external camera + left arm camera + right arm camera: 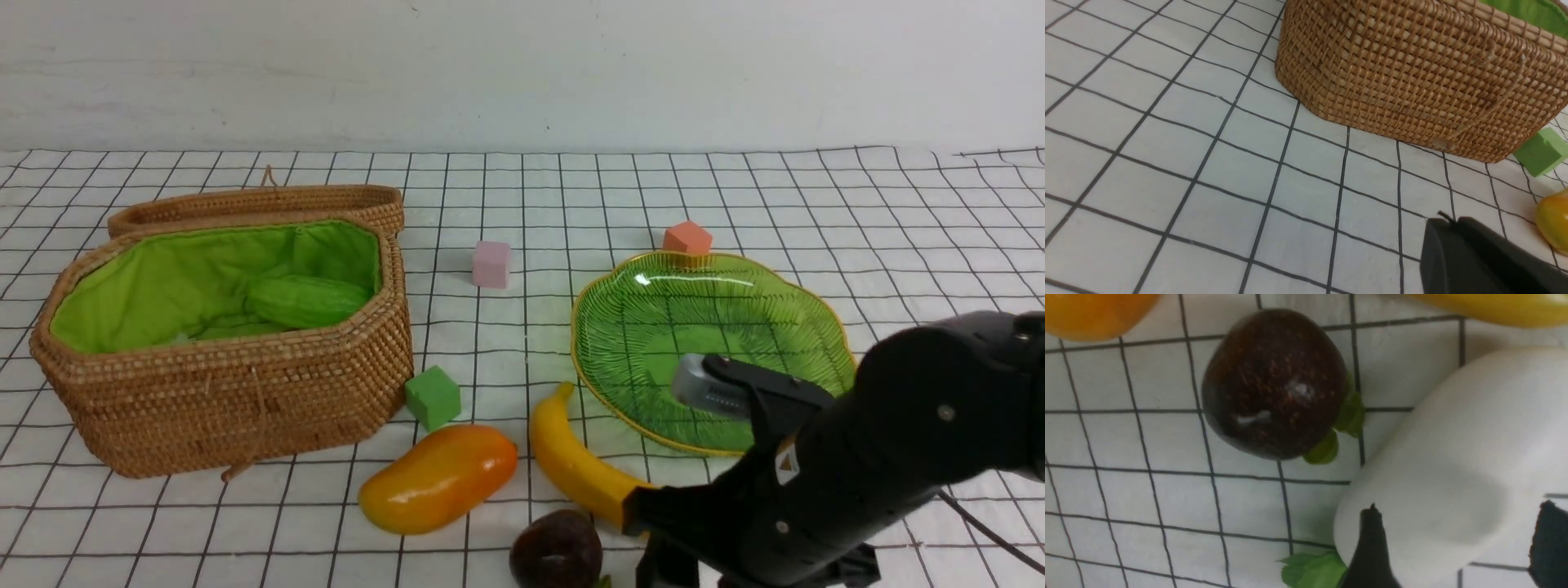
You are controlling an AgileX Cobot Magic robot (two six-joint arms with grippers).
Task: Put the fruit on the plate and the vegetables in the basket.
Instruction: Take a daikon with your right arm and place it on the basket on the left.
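- The white piece [1453, 437] lies on the worktop directly under the right hand [1457, 506], its long axis slanting across the line between the two fingers.
- That hand stands spread wide astride it and has closed on nothing.
- The left hand [1443, 228] is closed and empty, close beside the basket [245, 392].
- The right arm is much the nearer to the white piece (the basket sits well across on the robot's left).
- It looks smooth, matt and rounded, with green leaves [1314, 571] at one end, just beside the dark ball [1274, 384].
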